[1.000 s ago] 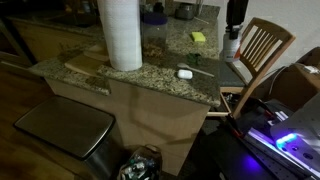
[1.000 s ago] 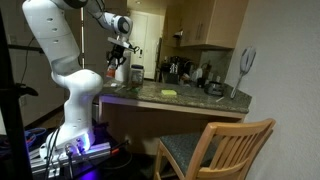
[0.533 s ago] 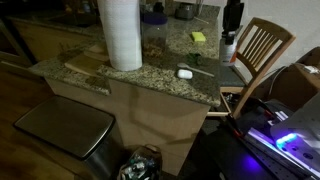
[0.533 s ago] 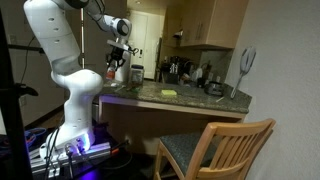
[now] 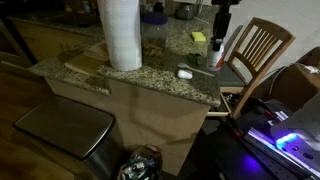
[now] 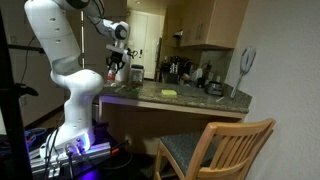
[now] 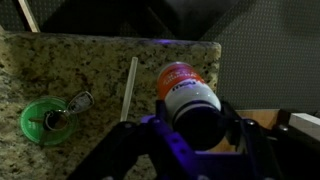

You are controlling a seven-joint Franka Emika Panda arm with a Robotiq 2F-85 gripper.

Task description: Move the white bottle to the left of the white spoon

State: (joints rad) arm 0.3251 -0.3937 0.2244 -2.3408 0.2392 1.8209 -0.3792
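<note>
My gripper (image 5: 219,32) is shut on the white bottle (image 5: 215,56) and holds it just above the counter's right end. In the wrist view the bottle (image 7: 188,92) fills the space between the jaws of my gripper (image 7: 190,122); it is whitish with an orange-red band. The white spoon (image 5: 186,72) lies on the granite counter just left of the bottle, its thin handle pointing right. Its pale handle (image 7: 129,86) shows in the wrist view left of the bottle. In an exterior view my gripper (image 6: 118,62) hangs over the counter's left end; the bottle is hard to make out there.
A tall white paper towel roll (image 5: 120,34) stands beside a wooden board at the counter's left. A yellow-green sponge (image 5: 198,38) lies at the back. A wooden chair (image 5: 258,48) stands beside the counter's right edge. A green round lid (image 7: 45,121) lies near the spoon.
My gripper has carried the bottle left and a little down, from beyond the counter's right edge to over its right end, closer to the spoon.
</note>
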